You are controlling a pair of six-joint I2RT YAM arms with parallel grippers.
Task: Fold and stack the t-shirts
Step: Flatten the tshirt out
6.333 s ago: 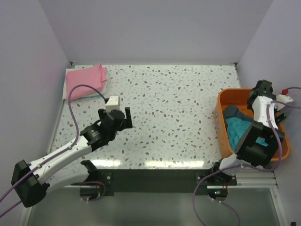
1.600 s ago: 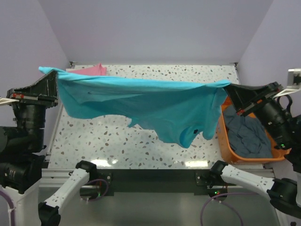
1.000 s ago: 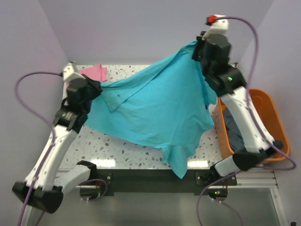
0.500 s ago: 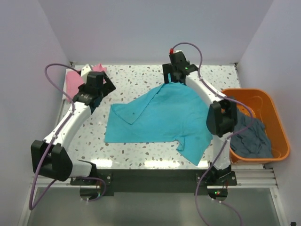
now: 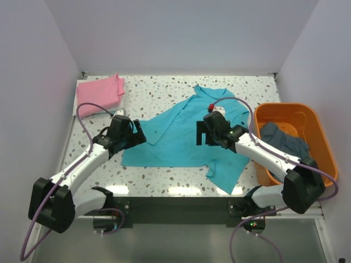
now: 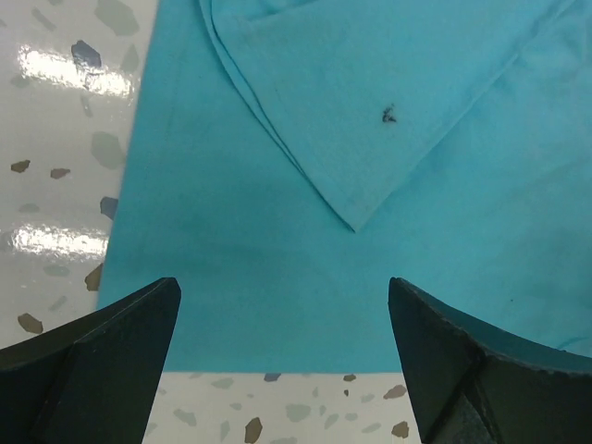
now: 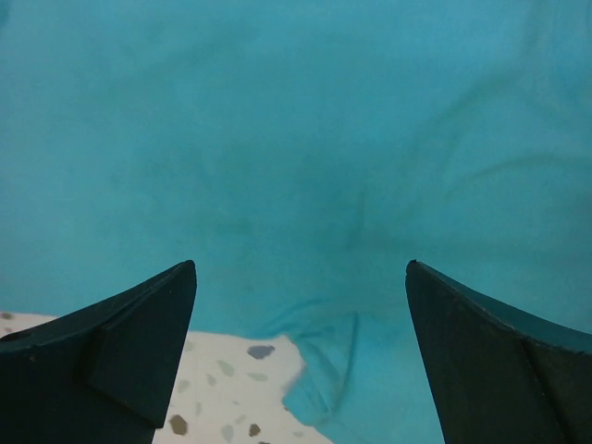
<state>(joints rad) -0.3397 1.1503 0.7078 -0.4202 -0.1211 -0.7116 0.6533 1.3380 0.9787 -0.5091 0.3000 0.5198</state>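
From above: a white table (image 5: 159, 90) speckled with grey and brown chips, glossy enough to throw glare along its near edge, boxed in by plain pale-lavender walls (image 5: 175, 33). The turquoise t-shirt (image 5: 181, 145) lies spread across the middle, soft and rumpled, collar toward the right, one sleeve trailing toward the near edge. The pink t-shirt (image 5: 98, 93) sits folded in the back-left corner, well apart. On the right is a smooth orange tub (image 5: 299, 109) with the dark grey-blue t-shirt (image 5: 285, 143) heaped inside it. The left gripper (image 5: 138, 134) is at the turquoise shirt's left edge, and the right gripper (image 5: 201, 134) is over its middle, jaws spread.

Left wrist now: two dark wedge fingers (image 6: 102, 347) are wide apart with nothing between them. Below them is flat turquoise cotton, with part of the shirt's bottom end folded over it, its stitched hem running to a corner. A tiny dark speck (image 6: 387, 114) marks that flap. The shirt's straight edges meet shiny terrazzo at the left and along the bottom. Whether the fingertips touch the cloth, I cannot tell.

Right wrist: its fingers (image 7: 499, 356) are also parted and grip nothing. Turquoise fabric fills nearly everything, softly creased, and a puckered hem curls at the bottom by a patch of speckled tabletop.
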